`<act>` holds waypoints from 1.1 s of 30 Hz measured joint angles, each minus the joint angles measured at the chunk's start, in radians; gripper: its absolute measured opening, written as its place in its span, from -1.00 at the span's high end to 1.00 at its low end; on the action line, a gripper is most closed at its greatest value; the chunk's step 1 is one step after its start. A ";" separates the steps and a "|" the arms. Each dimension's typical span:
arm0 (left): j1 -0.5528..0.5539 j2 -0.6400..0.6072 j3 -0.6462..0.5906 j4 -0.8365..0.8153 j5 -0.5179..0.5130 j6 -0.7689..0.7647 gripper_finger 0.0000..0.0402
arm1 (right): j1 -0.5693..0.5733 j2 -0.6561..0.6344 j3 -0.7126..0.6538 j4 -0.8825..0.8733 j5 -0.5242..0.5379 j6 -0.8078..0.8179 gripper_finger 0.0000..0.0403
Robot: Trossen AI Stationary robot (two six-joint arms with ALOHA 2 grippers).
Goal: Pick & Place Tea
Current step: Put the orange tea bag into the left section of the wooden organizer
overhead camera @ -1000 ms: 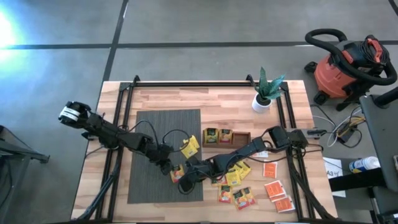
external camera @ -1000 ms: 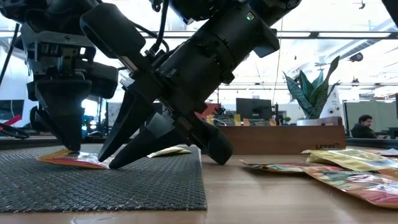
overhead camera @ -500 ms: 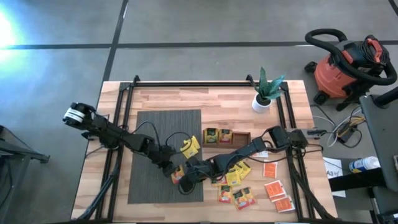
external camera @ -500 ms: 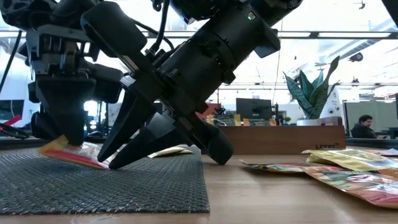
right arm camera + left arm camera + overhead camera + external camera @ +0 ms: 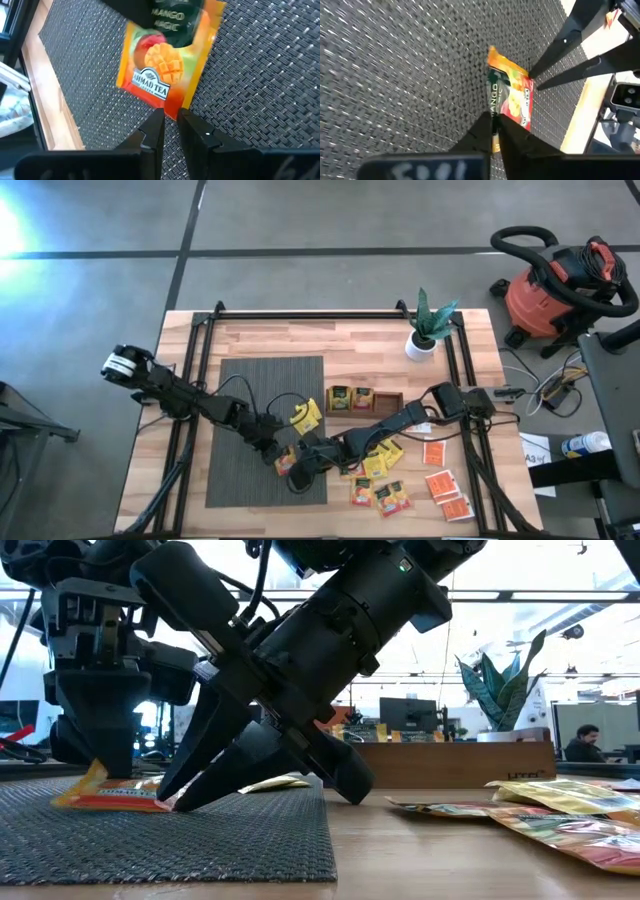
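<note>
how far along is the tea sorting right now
Done: two sachets sit in the wooden tray. In hand: left gripper pinches the mango sachet on the grey mat, right gripper at its other edge. Left: many loose sachets on the table.

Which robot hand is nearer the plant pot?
Right. The right hand and the left hand both work at the mat's front corner; the plant pot stands on the right's side.

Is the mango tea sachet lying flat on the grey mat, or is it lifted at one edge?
Lifted at one edge. In the low view the mango tea sachet slants up toward the left gripper, shut on that edge, while its other edge rests on the grey mat.
</note>
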 joint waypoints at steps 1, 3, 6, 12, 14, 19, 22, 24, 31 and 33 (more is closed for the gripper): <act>0.000 0.000 0.000 0.000 -0.006 0.003 0.96 | 0.000 -0.006 -0.001 -0.001 0.000 -0.026 0.71; -0.001 -0.003 0.000 0.000 -0.020 0.010 0.99 | 0.000 -0.022 -0.002 -0.012 0.009 -0.077 0.71; -0.001 -0.022 0.008 -0.024 -0.048 0.028 0.99 | 0.002 -0.067 -0.006 -0.081 0.047 -0.133 0.70; 0.000 -0.114 0.095 -0.194 -0.176 0.152 1.00 | 0.009 -0.231 -0.004 -0.345 0.263 -0.188 0.66; 0.000 -0.148 0.148 -0.269 -0.232 0.232 1.00 | 0.018 -0.306 -0.005 -0.444 0.368 -0.193 0.65; 0.019 -0.185 0.323 -0.372 -0.356 0.535 1.00 | 0.039 -0.514 -0.003 -0.719 0.582 -0.099 0.64; 0.071 -0.160 0.414 -0.375 -0.361 0.723 1.00 | 0.052 -0.604 -0.005 -0.864 0.658 -0.014 0.64; 0.125 -0.125 0.464 -0.371 -0.361 0.824 1.00 | 0.061 -0.651 -0.005 -0.937 0.685 0.032 0.65; 0.286 0.065 0.637 -0.381 -0.202 1.073 1.00 | 0.090 -0.709 -0.008 -1.071 0.691 0.104 0.66; 0.307 0.118 0.689 -0.410 -0.168 1.114 1.00 | 0.107 -0.711 -0.007 -1.100 0.692 0.132 0.66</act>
